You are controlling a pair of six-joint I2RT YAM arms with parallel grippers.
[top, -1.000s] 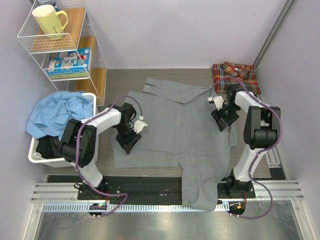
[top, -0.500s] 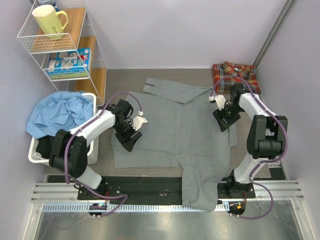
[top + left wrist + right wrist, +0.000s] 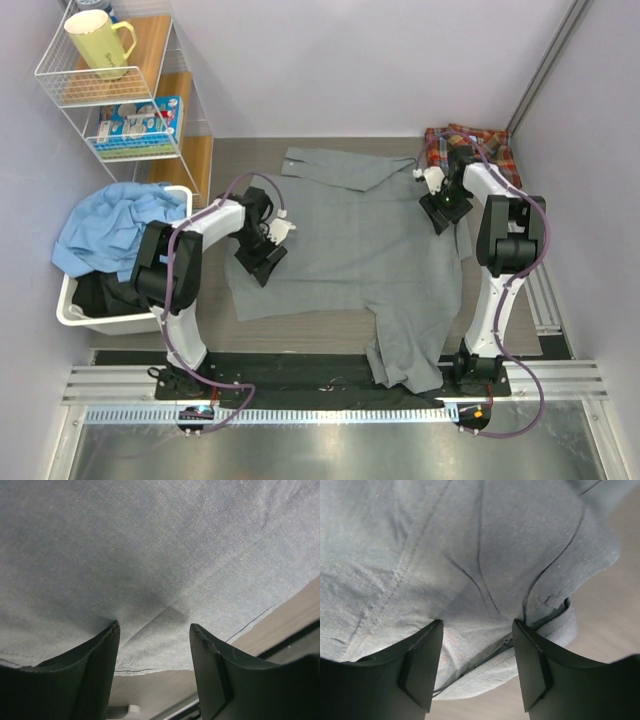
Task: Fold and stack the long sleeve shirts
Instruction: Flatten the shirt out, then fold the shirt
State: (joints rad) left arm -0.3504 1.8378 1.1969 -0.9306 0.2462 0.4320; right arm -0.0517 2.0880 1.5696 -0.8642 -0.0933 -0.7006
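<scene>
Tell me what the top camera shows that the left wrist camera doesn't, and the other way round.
Only the top view: the whole grey shirt spread flat, the plaid shirt at the far right corner, the right arm, the bin and the shelf.
Only the left wrist view: the weave up close, a small pucker between the open left fingers, and the stitched hem.
Both: the grey shirt with the left fingers down on its left side.

Left gripper [image 3: 262, 262] pressed onto left edge of grey shirt [image 3: 350, 240], jaws apart, right gripper [image 3: 440, 215] pressed onto its right edge, jaws apart, both arms stretched forward
</scene>
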